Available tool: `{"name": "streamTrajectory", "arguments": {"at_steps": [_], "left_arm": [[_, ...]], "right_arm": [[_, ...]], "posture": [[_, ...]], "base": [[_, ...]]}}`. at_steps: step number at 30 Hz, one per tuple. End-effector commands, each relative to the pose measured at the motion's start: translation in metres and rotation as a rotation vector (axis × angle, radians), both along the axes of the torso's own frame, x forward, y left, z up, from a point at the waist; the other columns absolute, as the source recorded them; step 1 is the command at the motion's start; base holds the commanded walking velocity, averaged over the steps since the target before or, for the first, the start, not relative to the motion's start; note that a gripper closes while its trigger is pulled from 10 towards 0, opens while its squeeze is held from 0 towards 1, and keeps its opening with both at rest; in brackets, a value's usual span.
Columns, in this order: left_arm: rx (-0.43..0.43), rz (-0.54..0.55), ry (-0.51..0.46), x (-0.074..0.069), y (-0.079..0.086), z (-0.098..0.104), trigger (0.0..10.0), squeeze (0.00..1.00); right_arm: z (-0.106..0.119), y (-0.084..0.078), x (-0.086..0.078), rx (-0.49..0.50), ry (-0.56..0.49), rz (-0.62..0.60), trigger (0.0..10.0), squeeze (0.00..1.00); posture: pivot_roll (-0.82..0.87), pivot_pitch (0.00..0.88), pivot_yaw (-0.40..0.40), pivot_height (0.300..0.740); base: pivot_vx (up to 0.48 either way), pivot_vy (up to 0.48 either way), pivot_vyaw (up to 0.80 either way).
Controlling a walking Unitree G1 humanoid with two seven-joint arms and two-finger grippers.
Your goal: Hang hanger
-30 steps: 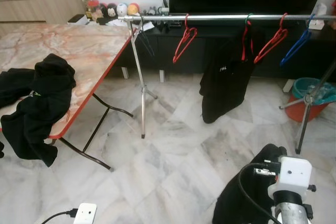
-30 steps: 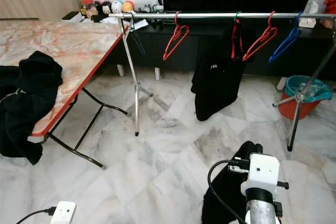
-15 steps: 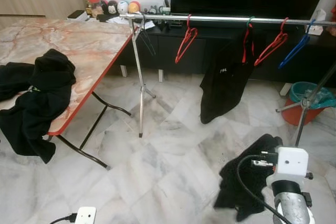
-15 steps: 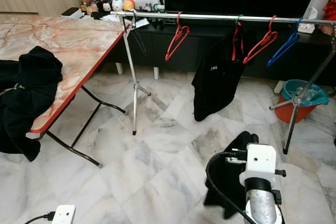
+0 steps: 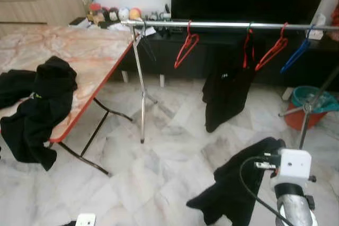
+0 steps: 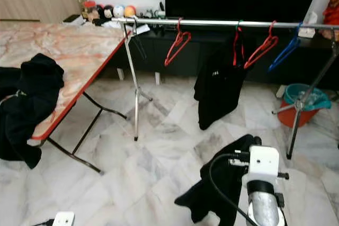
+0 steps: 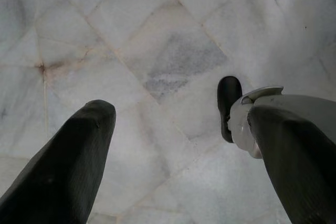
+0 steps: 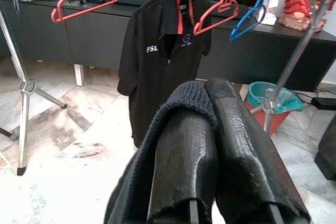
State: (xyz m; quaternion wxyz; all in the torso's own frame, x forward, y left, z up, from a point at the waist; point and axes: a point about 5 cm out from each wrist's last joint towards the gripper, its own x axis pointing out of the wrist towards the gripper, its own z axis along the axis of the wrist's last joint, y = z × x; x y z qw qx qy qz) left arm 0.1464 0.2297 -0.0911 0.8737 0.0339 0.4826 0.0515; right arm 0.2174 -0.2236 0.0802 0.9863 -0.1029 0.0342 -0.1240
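1. My right gripper (image 8: 210, 98) is held low in front of me, fingers pinched together on a black garment (image 5: 233, 189). The knitted edge wraps over one fingertip, and the rest of the cloth trails down below the wrist toward the marble floor (image 5: 159, 168).

2. Ahead of and above that gripper runs the steel clothes rail (image 5: 222, 25) on tripod legs. Straight beyond the fingertips a black polo shirt (image 8: 163, 61) with white "FSL" lettering hangs on a green hanger (image 8: 180, 11).

3. Other hangers on the rail, all empty: one red hanger (image 5: 185, 46) off to the left of the shirt, another red one (image 5: 273, 48) just right of it, then a blue hanger (image 5: 296, 55) further right. A dark wire hanger (image 5: 145, 43) sits at the rail's left end by the post.

4. Far right of the gripper, past the rail's tripod leg, an orange bucket (image 5: 299, 115) with a teal basin set in it.

5. Well to the left, a folding table (image 5: 90, 56) with a marble-pattern top and red edge. More black clothes (image 5: 39, 104) lie heaped at its near edge, draping over.

6. My left gripper (image 7: 173, 124) hangs over bare floor tiles, fingers spread wide, holding nothing.
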Motion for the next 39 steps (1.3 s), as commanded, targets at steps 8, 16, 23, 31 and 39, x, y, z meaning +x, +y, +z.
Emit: {"name": "streamTrajectory", "arguments": {"at_steps": [8,16,23,31,39], "left_arm": [[0.006,0.001,0.012,-0.004,0.0038,-0.0007,10.0,0.0],[0.009,0.0,0.012,-0.0045,0.005,-0.0005,10.0,0.0],[0.008,-0.006,0.017,-0.0058,0.0053,-0.0008,10.0,0.0],[0.003,-0.006,0.021,-0.0076,0.0049,-0.0016,10.0,0.0],[0.0,-0.001,0.018,-0.0068,0.0046,-0.0014,10.0,0.0]], "right_arm": [[0.006,0.0019,0.0072,0.005,-0.017,0.014,10.0,0.0],[0.0057,0.0058,0.0068,0.011,-0.015,0.026,10.0,0.0],[0.0032,0.0061,0.0017,0.012,-0.002,0.028,10.0,0.0],[0.0038,0.0041,0.0028,0.013,-0.002,0.028,10.0,0.0],[0.003,0.0027,0.0034,0.018,0.003,0.016,10.0,0.0]], "posture": [[-0.01,0.0,0.043,0.732],[-0.01,0.0,0.044,0.732],[0.0,0.0,0.039,0.732],[0.0,0.0,0.033,0.732],[0.01,0.0,0.024,0.732]], "base": [[0.308,0.0,0.0],[0.318,0.0,0.0],[0.318,0.0,0.0],[0.317,0.0,0.0],[0.321,0.0,0.0]]}}
